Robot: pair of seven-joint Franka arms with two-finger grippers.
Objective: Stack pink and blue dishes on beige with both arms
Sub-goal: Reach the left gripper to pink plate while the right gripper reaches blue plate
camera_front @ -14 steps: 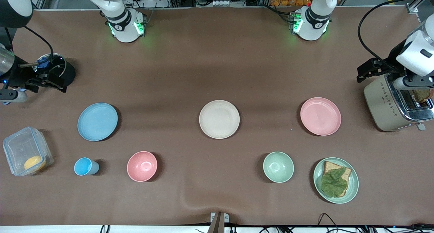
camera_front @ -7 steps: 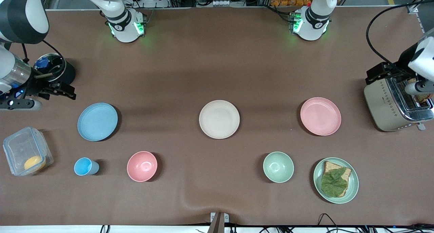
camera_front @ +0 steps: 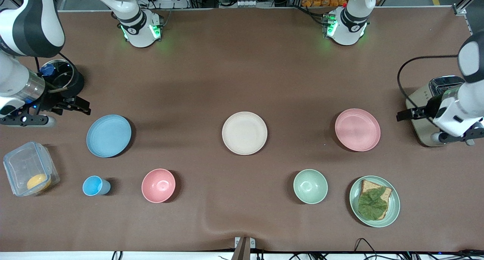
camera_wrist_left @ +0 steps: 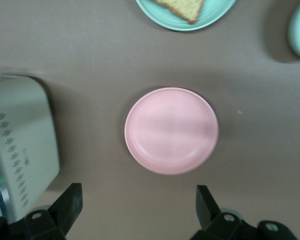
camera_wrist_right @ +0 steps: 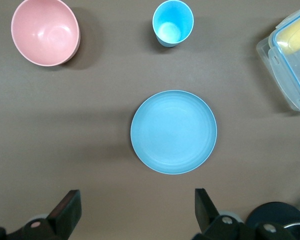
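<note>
Brown matting covers the counter (camera_front: 242,82), with three plates in one row, so each arm has its own dish at hand. At the counter's centre lies the beige plate (camera_front: 244,133), bare, nothing stacked yet. At its 3 o'clock the pink plate (camera_front: 357,130) lies beside the toaster (camera_front: 423,129); at its 9 o'clock, the blue plate (camera_front: 109,135). Left tool (camera_wrist_left: 137,212) hangs over the counter beside pink, right tool (camera_wrist_right: 135,212) beside blue, both spread wide and empty, probably lining up their grasps.

Beige plate (camera_front: 244,133) lies between blue plate (camera_front: 109,135) and pink plate (camera_front: 357,130).
</note>
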